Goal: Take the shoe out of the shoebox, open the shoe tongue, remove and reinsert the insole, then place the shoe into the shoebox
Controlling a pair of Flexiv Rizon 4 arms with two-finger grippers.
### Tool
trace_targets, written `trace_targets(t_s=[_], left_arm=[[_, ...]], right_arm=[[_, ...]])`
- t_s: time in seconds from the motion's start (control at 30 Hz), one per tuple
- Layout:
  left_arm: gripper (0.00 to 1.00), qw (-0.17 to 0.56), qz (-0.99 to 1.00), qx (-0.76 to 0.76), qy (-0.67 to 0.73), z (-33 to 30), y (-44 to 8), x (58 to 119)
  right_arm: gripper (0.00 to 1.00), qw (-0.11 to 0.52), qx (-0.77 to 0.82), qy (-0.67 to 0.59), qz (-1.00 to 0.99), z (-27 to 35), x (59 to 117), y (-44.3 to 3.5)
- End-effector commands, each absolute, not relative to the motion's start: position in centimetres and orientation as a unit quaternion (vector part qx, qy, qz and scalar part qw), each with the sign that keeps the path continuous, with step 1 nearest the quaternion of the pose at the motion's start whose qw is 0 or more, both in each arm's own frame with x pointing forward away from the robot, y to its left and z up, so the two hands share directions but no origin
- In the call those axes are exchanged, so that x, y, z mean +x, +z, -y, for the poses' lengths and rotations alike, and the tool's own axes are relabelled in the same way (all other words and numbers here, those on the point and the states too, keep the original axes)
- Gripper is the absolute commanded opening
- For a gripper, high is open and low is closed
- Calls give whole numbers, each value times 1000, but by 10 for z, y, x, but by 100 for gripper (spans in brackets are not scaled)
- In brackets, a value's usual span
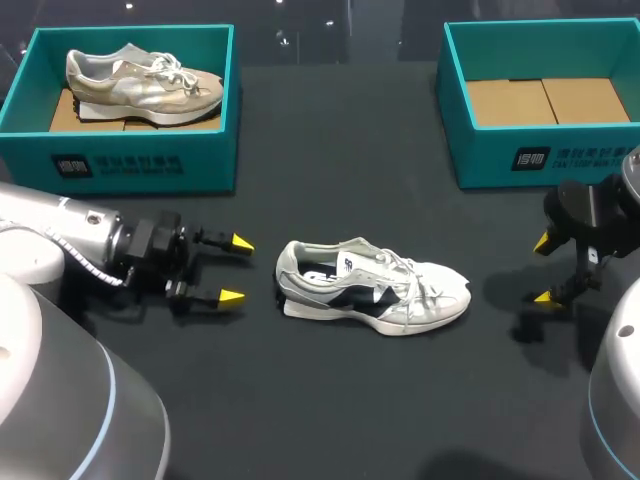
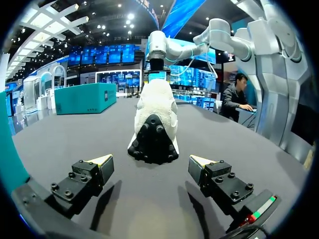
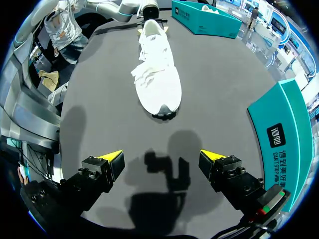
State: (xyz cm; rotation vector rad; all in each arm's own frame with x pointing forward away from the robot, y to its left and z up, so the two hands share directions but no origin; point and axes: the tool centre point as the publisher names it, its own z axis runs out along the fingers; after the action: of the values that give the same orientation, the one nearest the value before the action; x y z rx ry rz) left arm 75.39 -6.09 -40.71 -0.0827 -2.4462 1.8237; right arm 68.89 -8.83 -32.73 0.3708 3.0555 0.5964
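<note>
Left arm [image 1: 55,228] and right arm [image 1: 622,400] of the robot crowd the foreground as a white shoe [image 1: 372,287] stands on its sole in the middle of the dark table [image 1: 330,180], outside either box. The left gripper [image 1: 237,270] hangs just beside the heel, fingers spread wide and holding nothing. The right gripper [image 1: 543,270] sits well apart from the toe, its fingers equally spread and empty. The left wrist view has the heel [image 2: 153,124] dead ahead of the open left gripper [image 2: 150,162], and the right wrist view has the toe [image 3: 158,74] ahead of the open right gripper [image 3: 160,155].

With the shoe untouched, the trouble ahead is likely to come from its loose laces [image 1: 402,272]. A finger closing there could catch a lace rather than the tongue beneath, which cannot be made out. A push from one side alone would probably slide the light shoe across the cloth or tip it over. Pulling the insole without the other gripper pinning the heel could lift the whole shoe. The return could also go astray, since the left shoebox [image 1: 130,160] holds a beige shoe [image 1: 140,85] and only the right shoebox [image 1: 540,155] stands vacant.
</note>
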Motion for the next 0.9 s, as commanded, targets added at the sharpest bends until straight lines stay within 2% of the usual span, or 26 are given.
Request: trace_targets(t_s=[0.03, 0.9], left_arm=[[100, 42, 800, -23, 599, 71, -410, 755], [100, 53, 796, -33, 602, 114, -407, 745]], right_arm=[[100, 5, 119, 189, -975, 88, 687, -327], [100, 5, 119, 189, -975, 88, 687, -327]])
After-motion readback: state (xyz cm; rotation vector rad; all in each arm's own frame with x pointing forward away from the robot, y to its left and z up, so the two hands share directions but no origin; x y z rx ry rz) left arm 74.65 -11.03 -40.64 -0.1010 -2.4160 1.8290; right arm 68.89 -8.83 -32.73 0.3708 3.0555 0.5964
